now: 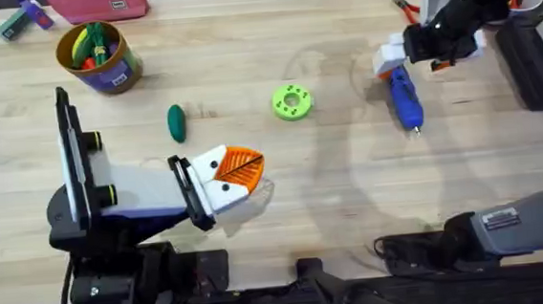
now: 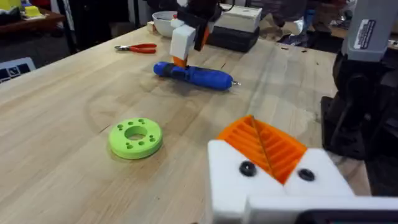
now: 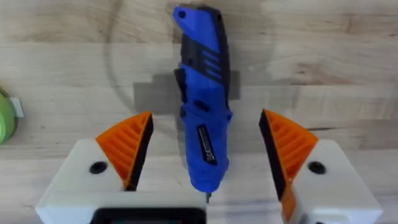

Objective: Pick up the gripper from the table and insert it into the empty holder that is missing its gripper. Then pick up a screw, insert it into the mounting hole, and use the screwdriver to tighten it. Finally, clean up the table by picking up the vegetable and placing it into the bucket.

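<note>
The blue screwdriver point(image 1: 405, 99) lies on the table at the right, bit toward the front edge. My right gripper point(image 1: 401, 59) hovers over its rear end, open; in the right wrist view the orange pads point(image 3: 127, 146) stand on either side of the screwdriver point(image 3: 205, 74) without touching it. My left gripper point(image 1: 237, 171) rests low at the centre-left, shut, its orange tips point(image 2: 261, 146) pressed together. The dark green vegetable point(image 1: 176, 122) lies on the wood behind it. The yellow-brown bucket point(image 1: 113, 72) stands at the back left with toys inside. The loose gripper, the empty holder and the screw are out of view.
A lime-green ring point(image 1: 292, 102) with holes lies mid-table. Red-handled pliers point(image 1: 405, 7) and a white bowl point(image 2: 163, 22) sit at the back right. A black box point(image 1: 533, 57) lines the right edge. A pink item point(image 1: 98, 3) lies at the far edge.
</note>
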